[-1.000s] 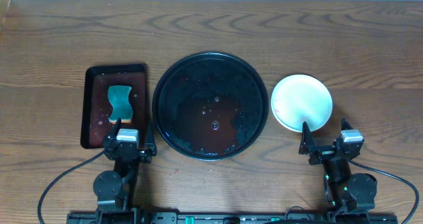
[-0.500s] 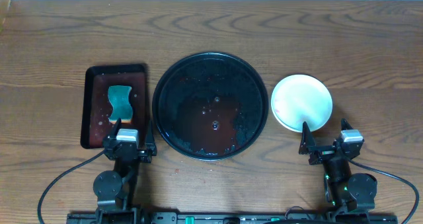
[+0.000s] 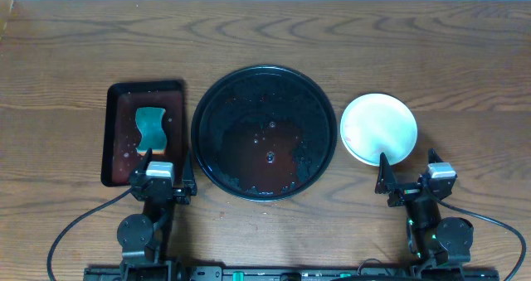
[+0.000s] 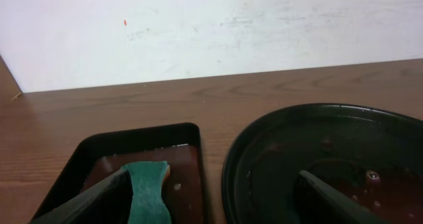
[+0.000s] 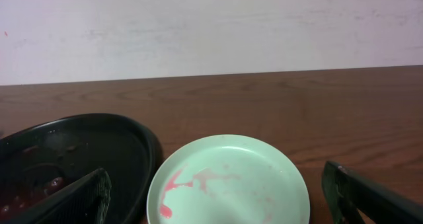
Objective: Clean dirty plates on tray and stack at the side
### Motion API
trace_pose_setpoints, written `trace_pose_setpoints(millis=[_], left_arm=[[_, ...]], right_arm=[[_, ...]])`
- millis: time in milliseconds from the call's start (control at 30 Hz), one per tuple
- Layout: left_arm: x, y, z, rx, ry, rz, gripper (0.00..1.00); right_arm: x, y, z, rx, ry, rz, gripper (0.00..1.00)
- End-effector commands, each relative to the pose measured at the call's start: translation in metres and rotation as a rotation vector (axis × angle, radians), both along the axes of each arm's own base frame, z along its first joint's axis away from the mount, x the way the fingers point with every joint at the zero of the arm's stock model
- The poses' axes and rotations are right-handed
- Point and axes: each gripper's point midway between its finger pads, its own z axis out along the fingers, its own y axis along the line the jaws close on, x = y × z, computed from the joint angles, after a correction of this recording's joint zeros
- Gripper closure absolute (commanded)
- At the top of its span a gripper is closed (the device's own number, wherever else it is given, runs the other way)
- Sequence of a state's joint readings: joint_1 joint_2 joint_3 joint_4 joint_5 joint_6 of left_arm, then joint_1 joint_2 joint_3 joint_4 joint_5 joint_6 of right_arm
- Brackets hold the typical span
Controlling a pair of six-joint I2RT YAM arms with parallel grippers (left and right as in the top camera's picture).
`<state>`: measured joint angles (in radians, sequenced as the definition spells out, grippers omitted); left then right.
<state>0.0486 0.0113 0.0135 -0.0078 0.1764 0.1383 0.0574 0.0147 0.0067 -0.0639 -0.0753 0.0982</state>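
Observation:
The round black tray (image 3: 241,94) lies mid-table with a reddish wet film and droplets and no plate on it. It also shows in the left wrist view (image 4: 297,135) and the right wrist view (image 5: 79,141). A pale mint plate (image 3: 378,129) lies on the table right of the tray. Faint red smears show on it in the right wrist view (image 5: 228,181). I cannot tell whether other plates lie under it. My left gripper (image 3: 168,167) is open and empty at the tray's near left edge (image 4: 211,207). My right gripper (image 3: 406,169) is open and empty just near of the plate (image 5: 221,211).
A dark reddish rectangular tray (image 3: 116,140) lies left of the black tray and holds a green sponge (image 3: 150,128) in wet residue. Both show in the left wrist view, the tray (image 4: 132,135) and the sponge (image 4: 149,184). A white wall stands behind the table.

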Motion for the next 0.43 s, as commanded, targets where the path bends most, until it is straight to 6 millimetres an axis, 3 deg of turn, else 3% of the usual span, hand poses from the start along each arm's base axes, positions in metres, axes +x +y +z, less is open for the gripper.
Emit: trace_pose_setpoints(millis=[0, 400], left_arm=[[-0.0012, -0.0025, -0.0157, -0.007, 0.056, -0.011, 0.22], [-0.0011, -0.0025, -0.0173, -0.008, 0.063, -0.011, 0.22]], right_arm=[[-0.0003, -0.0003, -0.0001, 0.009, 0.0, -0.001, 0.01], [-0.0003, -0.0004, -0.0001, 0.009, 0.0, -0.001, 0.01]])
